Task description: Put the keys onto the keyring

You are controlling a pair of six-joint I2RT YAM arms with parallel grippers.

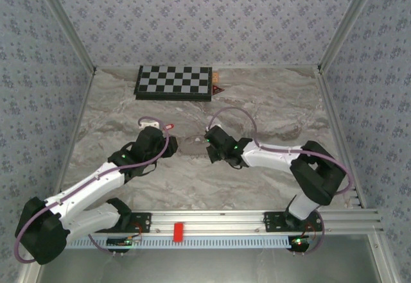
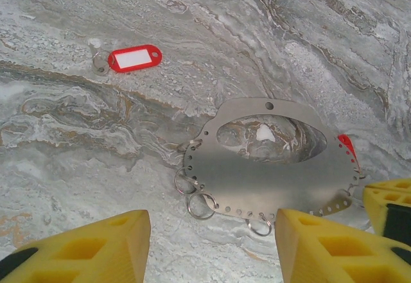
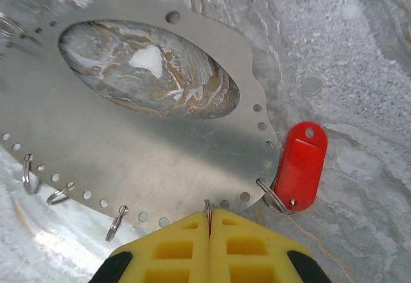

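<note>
One key (image 2: pixel 135 58), red with a white label, lies loose on the table (image 2: pixel 58 167). Its long axis runs roughly crosswise to the left gripper (image 2: pixel 212 217), with its small ring end pointing away from the keyring (image 2: pixel 270 180), a flat steel plate with an oval cut-out. That key sits ahead and to the left of the gripper, past the keyring and apart from it. The left gripper hovers with its jaws wide and nothing between them, and its arm is plainly the nearer. The other key (image 3: pixel 300 162) hangs from a split ring (image 3: pixel 273 196) at the keyring's rim, just beside the right gripper (image 3: pixel 209 214). Its fingers are pressed together, seemingly pinching another small split ring at the rim, though the contact is hidden.
</note>
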